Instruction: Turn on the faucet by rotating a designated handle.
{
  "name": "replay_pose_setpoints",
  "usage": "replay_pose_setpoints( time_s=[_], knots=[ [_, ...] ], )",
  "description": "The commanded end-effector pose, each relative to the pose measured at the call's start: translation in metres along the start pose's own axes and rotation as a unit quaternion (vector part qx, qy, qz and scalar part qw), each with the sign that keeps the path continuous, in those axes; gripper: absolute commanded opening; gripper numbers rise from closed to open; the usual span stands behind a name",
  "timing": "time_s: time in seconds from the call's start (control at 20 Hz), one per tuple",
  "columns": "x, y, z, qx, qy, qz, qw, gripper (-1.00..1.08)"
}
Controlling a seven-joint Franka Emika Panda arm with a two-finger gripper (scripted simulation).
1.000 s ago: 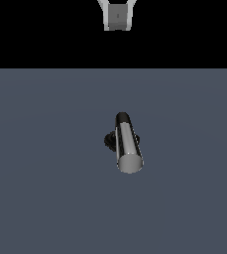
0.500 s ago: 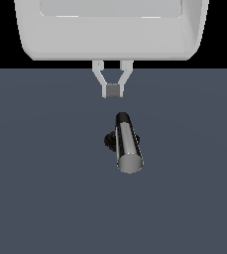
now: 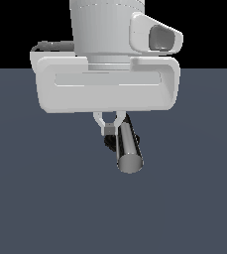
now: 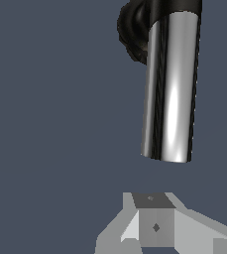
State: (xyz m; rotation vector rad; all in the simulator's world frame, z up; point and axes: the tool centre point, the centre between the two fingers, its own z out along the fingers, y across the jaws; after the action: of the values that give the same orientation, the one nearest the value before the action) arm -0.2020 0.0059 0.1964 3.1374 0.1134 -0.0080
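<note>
The faucet's black base [image 3: 109, 143] stands in the middle of the grey floor, and its black elbow [image 4: 135, 27] also shows in the wrist view. From it the handle [image 3: 128, 148], a shiny silver bar with a flat round end, points toward the camera. In the wrist view the handle [image 4: 170, 84] lies just beyond my fingertips. My gripper [image 3: 108, 129] hangs under its wide white body, close beside the handle on the exterior view's left. Its fingers [image 4: 155, 222] meet with nothing between them. Whether they touch the handle I cannot tell.
A flat dark grey floor [image 3: 40, 198] spreads all around the faucet. The white gripper body [image 3: 107, 89] fills the upper middle of the exterior view and hides what lies behind it.
My gripper has come from the top of the exterior view down to the handle's left side. The handle has not turned.
</note>
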Motion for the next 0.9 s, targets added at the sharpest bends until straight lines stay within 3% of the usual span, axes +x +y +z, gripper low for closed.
replay_pose_setpoints(
  time_s=[0.0, 0.85],
  knots=[
    [0.004, -0.001, 0.017, 0.000, 0.001, -0.003, 1.0000, -1.00],
    [0.023, -0.006, 0.088, 0.001, 0.002, -0.014, 0.9999, -1.00]
  ],
)
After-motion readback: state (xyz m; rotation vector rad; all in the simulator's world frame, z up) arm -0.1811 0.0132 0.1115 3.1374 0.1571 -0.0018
